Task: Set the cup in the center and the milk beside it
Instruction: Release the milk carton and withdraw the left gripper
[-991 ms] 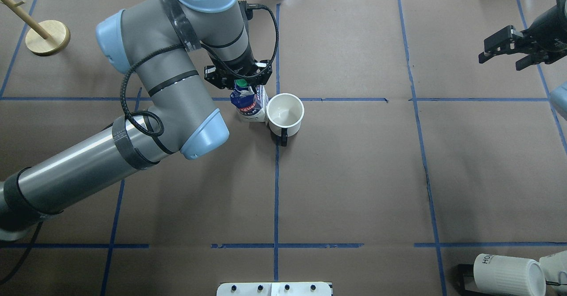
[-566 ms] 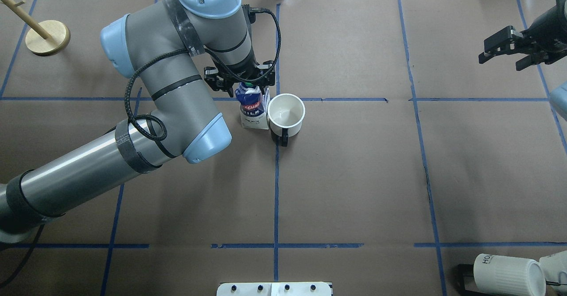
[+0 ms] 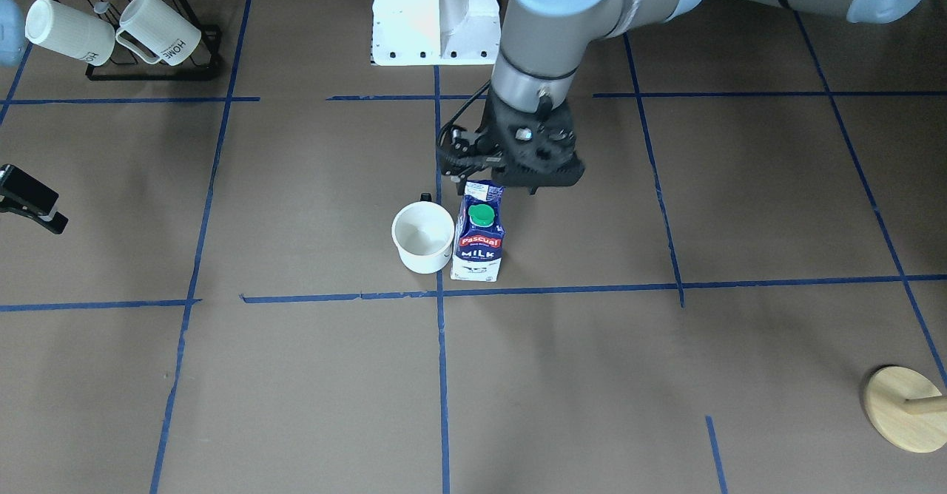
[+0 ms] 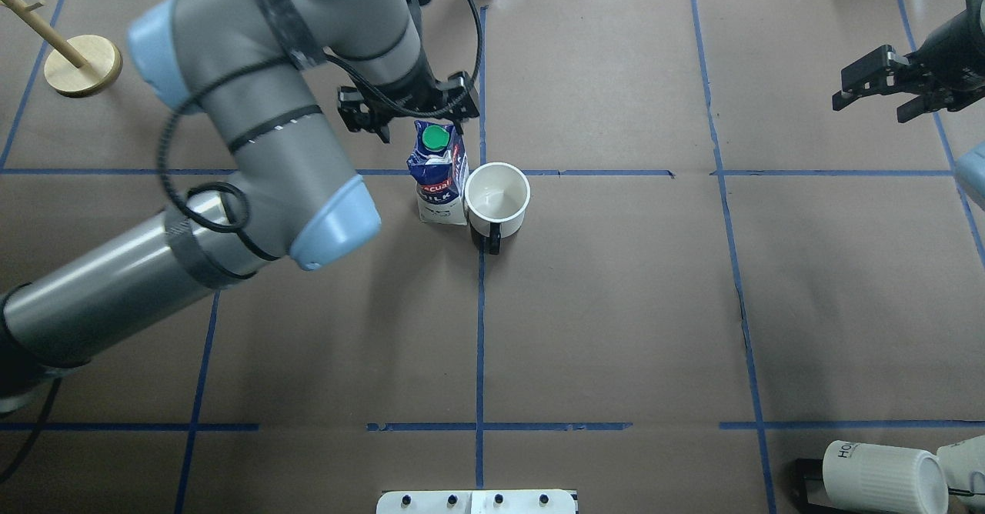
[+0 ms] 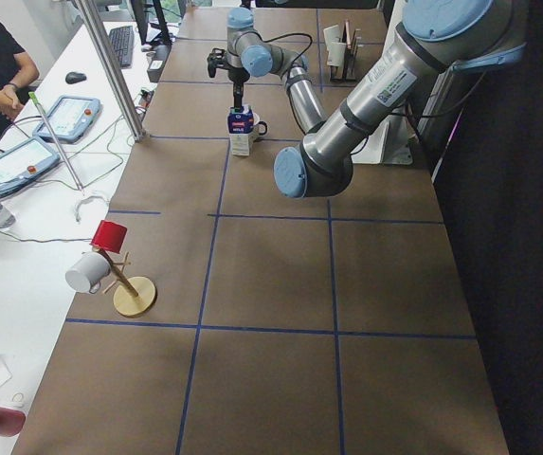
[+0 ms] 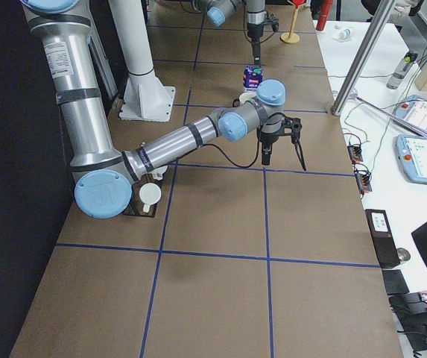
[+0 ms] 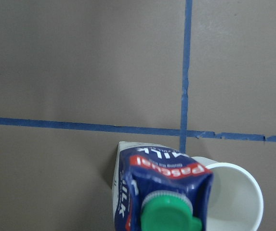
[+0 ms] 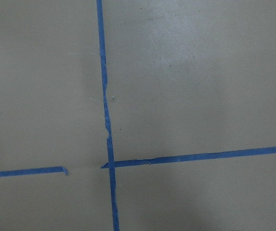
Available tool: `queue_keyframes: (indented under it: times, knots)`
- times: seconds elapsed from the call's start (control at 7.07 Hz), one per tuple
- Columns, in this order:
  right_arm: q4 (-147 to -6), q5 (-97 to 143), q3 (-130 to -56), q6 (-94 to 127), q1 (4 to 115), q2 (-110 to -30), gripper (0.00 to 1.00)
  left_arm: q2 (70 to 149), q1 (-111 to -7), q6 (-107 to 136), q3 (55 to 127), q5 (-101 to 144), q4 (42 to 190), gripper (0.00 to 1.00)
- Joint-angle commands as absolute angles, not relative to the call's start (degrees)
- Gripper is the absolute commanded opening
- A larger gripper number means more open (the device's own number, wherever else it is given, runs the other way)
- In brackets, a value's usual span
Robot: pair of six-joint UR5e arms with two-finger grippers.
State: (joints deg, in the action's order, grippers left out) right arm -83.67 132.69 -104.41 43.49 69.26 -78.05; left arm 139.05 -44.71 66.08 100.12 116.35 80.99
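Observation:
The white cup (image 4: 498, 195), black handle toward the robot, stands at the center tape crossing (image 4: 482, 173). The blue and white milk carton (image 4: 439, 183) with its green cap stands upright right beside the cup, on its left in the overhead view. The front view shows the milk (image 3: 479, 241) and the cup (image 3: 422, 237) side by side. My left gripper (image 4: 412, 118) is open and empty, raised just above the carton's top. Its wrist view looks down on the milk (image 7: 162, 192) and the cup (image 7: 236, 202). My right gripper (image 4: 873, 102) is open and empty at the far right.
A wooden mug stand (image 4: 82, 65) is at the far left corner. Ribbed HOME mugs (image 3: 159, 29) lie on a black rack (image 3: 211, 39) at the near right. The robot's white base (image 3: 433, 21) is at the near edge.
My left gripper was down around the carton's top, let it go, and has lifted off. The milk went from tilted to upright. The right arm has not moved.

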Motion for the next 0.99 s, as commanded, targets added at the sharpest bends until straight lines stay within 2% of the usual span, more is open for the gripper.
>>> queue_keyframes:
  times: [0.0, 0.14, 0.42, 0.85]
  knots:
    - [-83.7, 132.6, -104.4, 43.3, 69.3, -78.0, 1.0, 132.5, -48.0, 64.4, 111.8, 116.5, 78.0, 1.0]
    - [-83.8, 133.3, -104.2, 42.4, 70.7, -78.4, 1.0, 127.9, -50.6, 57.7, 114.8, 116.6, 78.0, 1.0]
    - [-85.1, 136.4, -102.6, 36.0, 77.2, -79.0, 1.0, 120.5, -57.5, 44.4, 115.0, 122.2, 78.0, 1.0]
    - [-95.0, 139.4, -97.7, 12.3, 86.7, -78.6, 1.0, 103.5, -73.3, 12.5, 114.1, 128.7, 78.6, 1.0]
